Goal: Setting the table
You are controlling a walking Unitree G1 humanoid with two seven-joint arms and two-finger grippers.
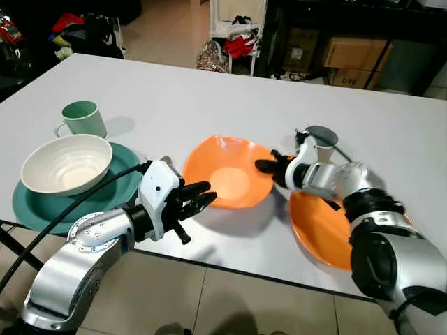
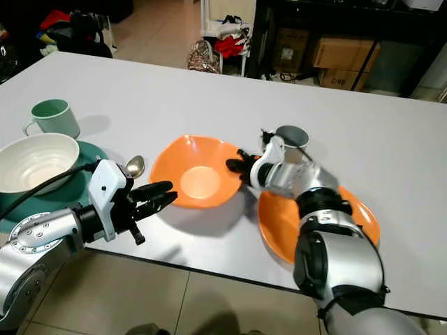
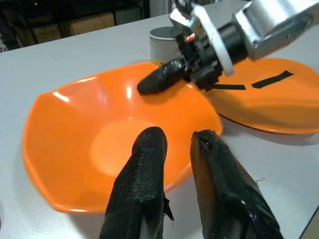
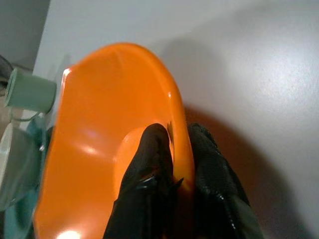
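Bowl (image 1: 227, 178) mid-table, between two place settings.
Left: second bowl (image 1: 66, 164) on plate (image 1: 42, 206), mug (image 1: 82, 118) behind. Right: flat plate (image 1: 318, 227), cup (image 1: 323, 139) behind it.

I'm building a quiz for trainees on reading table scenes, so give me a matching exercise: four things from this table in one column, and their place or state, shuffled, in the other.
Things:
1. orange bowl
2. white bowl
3. green mug
4. orange plate

Places or states:
A. sits on the teal plate
B. lies flat under the right arm
C. rim pinched by the right gripper
D. stands alone behind the teal plate

Pairs: 1-C, 2-A, 3-D, 4-B
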